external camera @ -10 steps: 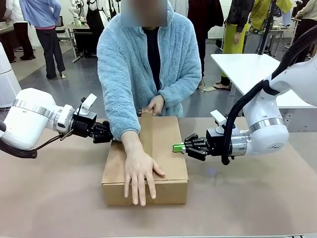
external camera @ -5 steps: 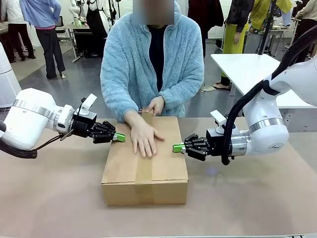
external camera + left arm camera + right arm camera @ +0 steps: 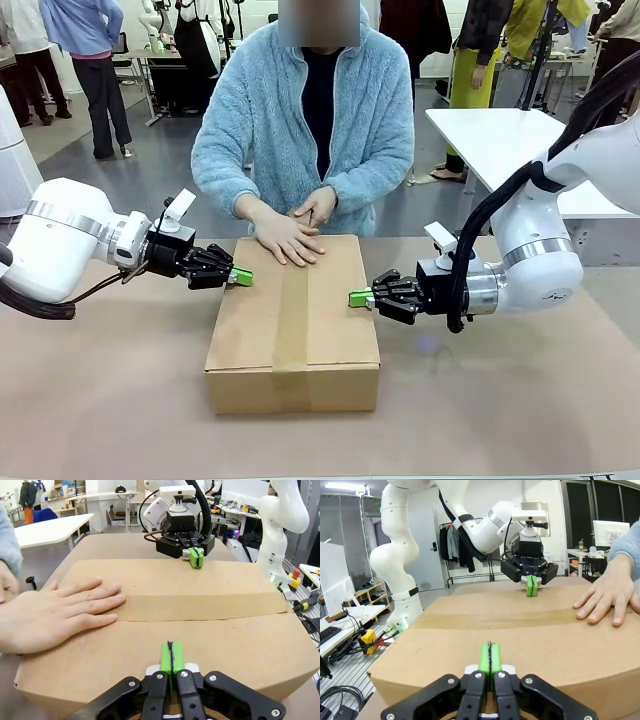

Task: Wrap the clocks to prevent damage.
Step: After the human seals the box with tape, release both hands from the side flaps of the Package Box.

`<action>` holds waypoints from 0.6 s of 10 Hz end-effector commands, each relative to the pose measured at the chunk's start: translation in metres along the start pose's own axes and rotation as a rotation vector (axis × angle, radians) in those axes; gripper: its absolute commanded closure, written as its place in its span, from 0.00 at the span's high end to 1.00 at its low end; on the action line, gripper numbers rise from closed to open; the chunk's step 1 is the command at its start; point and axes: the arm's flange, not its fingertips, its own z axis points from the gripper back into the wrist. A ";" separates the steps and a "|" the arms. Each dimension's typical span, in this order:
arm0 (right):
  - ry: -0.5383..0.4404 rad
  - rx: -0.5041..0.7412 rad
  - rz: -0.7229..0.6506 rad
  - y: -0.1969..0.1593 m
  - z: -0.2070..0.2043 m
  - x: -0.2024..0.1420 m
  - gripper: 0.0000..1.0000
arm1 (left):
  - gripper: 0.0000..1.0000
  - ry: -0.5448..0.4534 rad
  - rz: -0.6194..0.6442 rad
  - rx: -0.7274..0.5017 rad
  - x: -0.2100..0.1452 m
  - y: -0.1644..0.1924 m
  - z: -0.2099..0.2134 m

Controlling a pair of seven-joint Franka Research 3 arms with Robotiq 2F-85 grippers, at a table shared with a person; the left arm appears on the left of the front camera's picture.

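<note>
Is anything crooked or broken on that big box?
Nothing stands out. The brown cardboard box sits flat and closed, with its strip of brown tape running straight down the middle. The person's hand rests on the far end.

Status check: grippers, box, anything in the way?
Left gripper and right gripper shut, empty, pressed at opposite sides of brown cardboard box. Tape strip along lid. Person's hand flat on far end.
</note>
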 end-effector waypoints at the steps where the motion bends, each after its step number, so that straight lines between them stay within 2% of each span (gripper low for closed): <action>1: 0.005 -0.004 0.000 0.000 0.000 -0.001 0.01 | 0.00 -0.003 -0.003 0.005 -0.001 0.000 -0.002; 6: 0.005 -0.004 0.000 0.000 0.000 -0.001 0.01 | 0.00 -0.003 -0.003 0.005 -0.001 0.000 -0.002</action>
